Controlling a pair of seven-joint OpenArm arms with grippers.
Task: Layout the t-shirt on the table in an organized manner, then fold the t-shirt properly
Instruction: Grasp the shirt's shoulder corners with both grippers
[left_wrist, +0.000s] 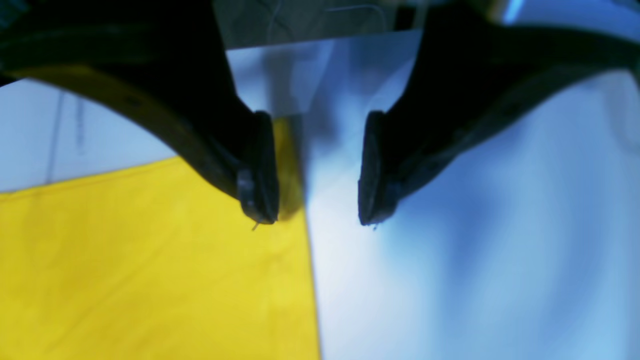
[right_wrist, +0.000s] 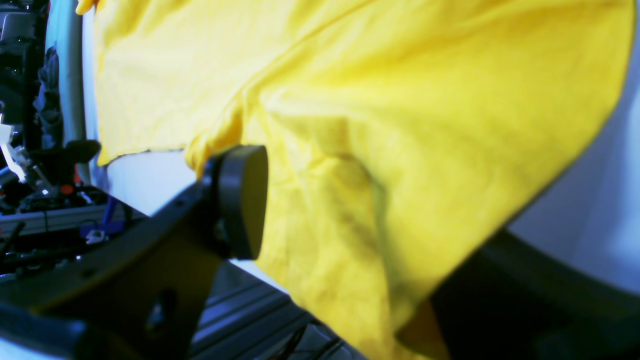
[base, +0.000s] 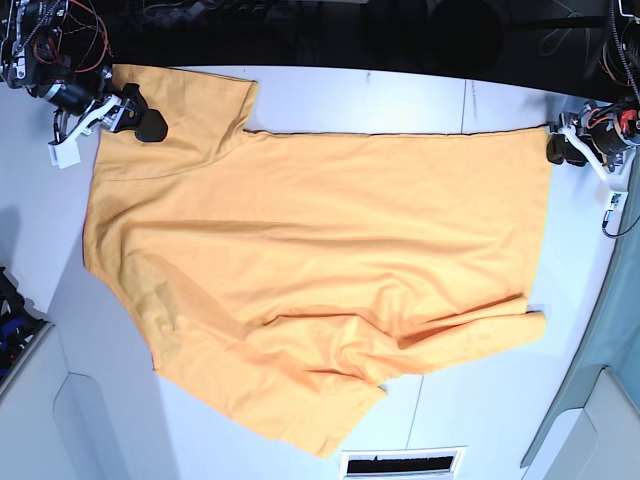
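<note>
t-shirt: The orange-yellow t-shirt (base: 320, 270) lies spread across most of the white desk (base: 500, 400), one sleeve toward the far left corner in the base view, the hem along the right edge of the cloth.

lay of the cloth: The far edge runs fairly straight. The near side is rumpled, with a fold ridge running toward the near right corner and a sleeve bunched at the near edge.

how it will handle: We judge it light, limp and thin. It should drape and drag instead of holding a shape, and a pull on one corner will likely wrinkle the rest.

left tool: The left tool (left_wrist: 317, 170) hangs over the shirt's straight edge with its jaws parted and nothing between them. One pad is above cloth, the other above bare desk.

right tool: The right tool (base: 135, 118) sits at the sleeve near the far left corner. In its wrist view the jaws stand wide, with cloth draped between them and over the far finger. That cloth is not pinched.

where to take hold: We would pinch corners and hems, through both layers, since the seams there look thickest. The near right corner and the bunched near sleeve need pulling out first.
</note>
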